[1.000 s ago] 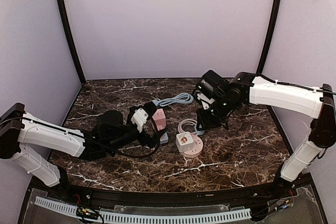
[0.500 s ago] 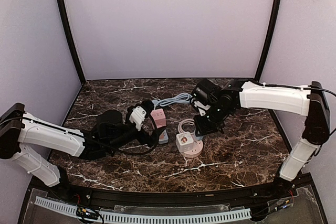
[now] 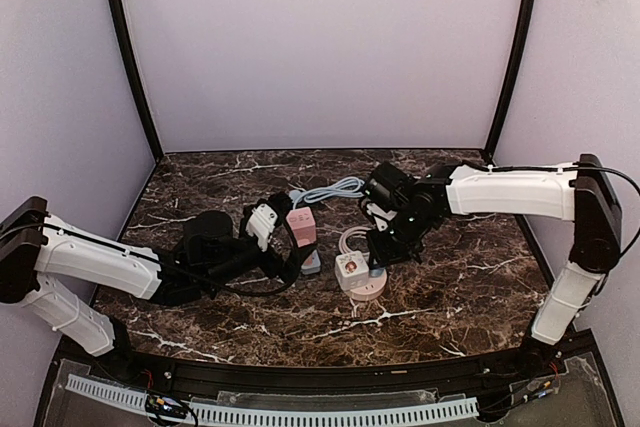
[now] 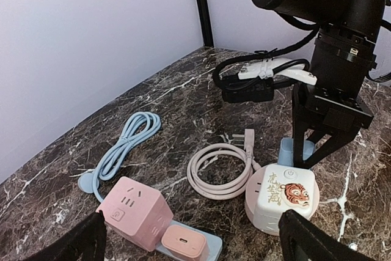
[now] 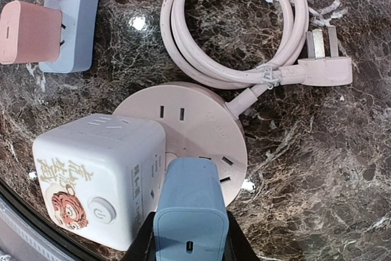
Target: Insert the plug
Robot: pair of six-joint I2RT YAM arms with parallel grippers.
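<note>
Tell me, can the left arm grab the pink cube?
Probably yes. The left gripper is open, the pink cube sits just ahead of its fingers, and nothing seems to block the way.

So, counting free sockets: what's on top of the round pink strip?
A white tiger-sticker cube sits on the pink strip; the right gripper holds a blue charger at its rim. Sockets under both, and the charger's prongs, are hidden.

On the dark marble table (image 3: 450,297) a white cube (image 3: 349,267) is seen on a round pink socket base (image 3: 368,288). The right gripper (image 3: 379,257) is positioned just beside it, pointing down. A pink cube (image 3: 303,227) is framed by the wide-spread left gripper (image 3: 290,239); a blue cable (image 3: 330,190) is coiled behind it.
</note>
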